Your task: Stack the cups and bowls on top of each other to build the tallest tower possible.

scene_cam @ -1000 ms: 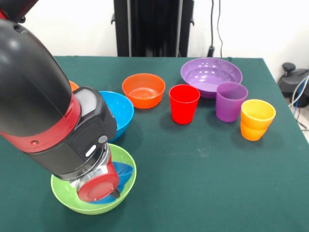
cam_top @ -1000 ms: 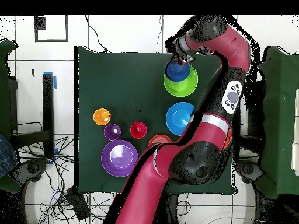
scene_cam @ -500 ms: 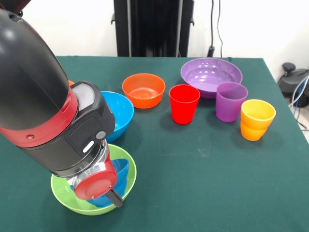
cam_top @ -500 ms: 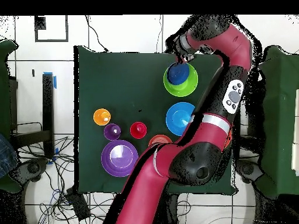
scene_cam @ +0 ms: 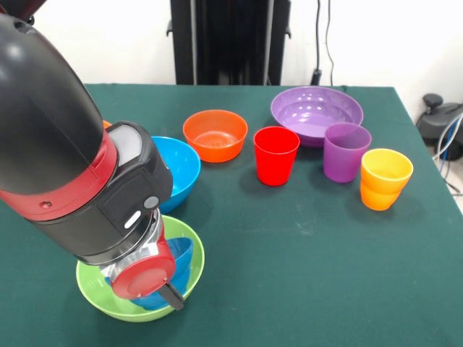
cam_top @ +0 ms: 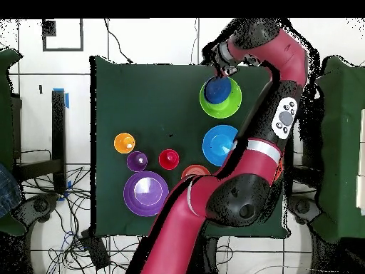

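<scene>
Legible markings: none. You had no readable text, label, brand, number or sign on any surface in either view.

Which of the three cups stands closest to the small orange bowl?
The red cup. It stands just beside the small orange bowl, while the purple cup and orange cup stand farther along the row.
</scene>
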Tool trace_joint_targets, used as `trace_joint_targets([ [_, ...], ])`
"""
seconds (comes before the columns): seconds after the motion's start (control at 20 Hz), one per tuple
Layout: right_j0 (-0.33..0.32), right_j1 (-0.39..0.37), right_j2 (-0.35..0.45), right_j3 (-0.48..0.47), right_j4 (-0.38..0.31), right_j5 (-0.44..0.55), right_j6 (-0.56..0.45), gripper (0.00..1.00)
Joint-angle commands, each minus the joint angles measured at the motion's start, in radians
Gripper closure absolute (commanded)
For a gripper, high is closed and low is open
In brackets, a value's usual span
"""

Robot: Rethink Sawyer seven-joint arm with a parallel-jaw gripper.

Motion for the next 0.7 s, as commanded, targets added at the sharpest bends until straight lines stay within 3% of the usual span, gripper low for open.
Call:
trace_joint_targets([
  [0.05, -0.005, -0.014, -0.011, -0.007, 0.015, 0.089, -0.167, 0.00],
  [0.25, -0.020, -0.033, -0.033, -0.008, 0.029, 0.127, -0.147, 0.00],
  [0.4, -0.041, -0.045, -0.086, -0.023, 0.084, 0.157, -0.132, 0.00],
  [0.7, -0.079, -0.072, -0.201, -0.044, 0.243, 0.126, -0.054, 0.00],
])
